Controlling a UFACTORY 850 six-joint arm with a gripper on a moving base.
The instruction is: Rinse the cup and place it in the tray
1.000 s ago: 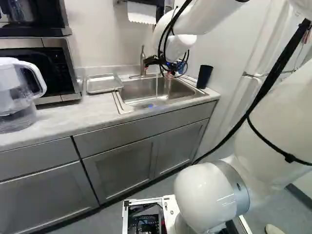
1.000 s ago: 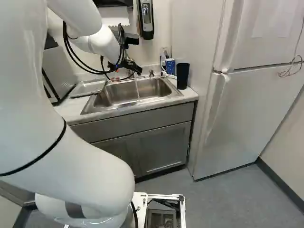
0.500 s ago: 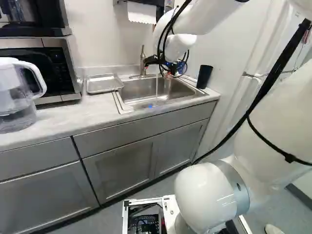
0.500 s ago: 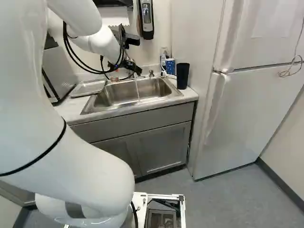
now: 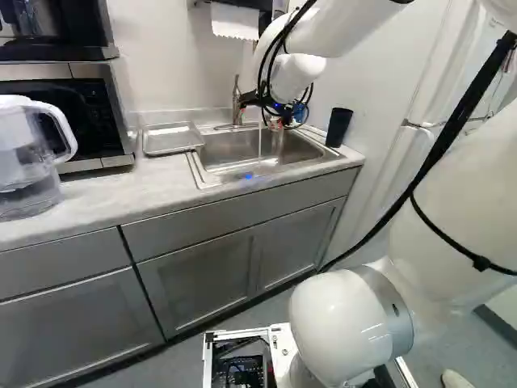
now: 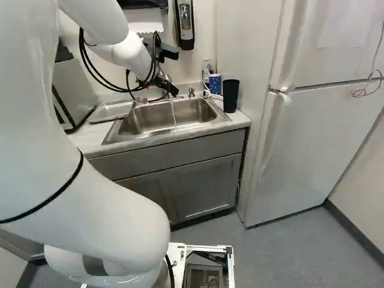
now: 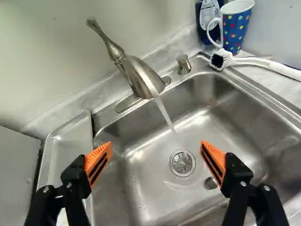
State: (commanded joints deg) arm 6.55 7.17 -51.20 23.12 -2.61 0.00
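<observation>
So, closest to us is our white arm, with its lowest joint at about five o'clock in the left base view. Over at nine o'clock in that view we've got a water pitcher on the counter, with a microwave just behind it.

Next comes the steel sink, and our gripper hangs over it, pointed down. Its fingers are spread wide, orange pads well apart. The metal tray sits right by the sink, roughly half past nine from the basin's middle in the left base view.

Now the cup: we can't tell which one is meant, tbh. In the right base view a black tumbler and a blue dotted mug both stand upright around two o'clock from the basin, mug further back. A white brush lies beside the mug.

At the back, the faucet is running, its water falling toward the drain. Past it, paper towel hangs at twelve o'clock in the left base view.
</observation>
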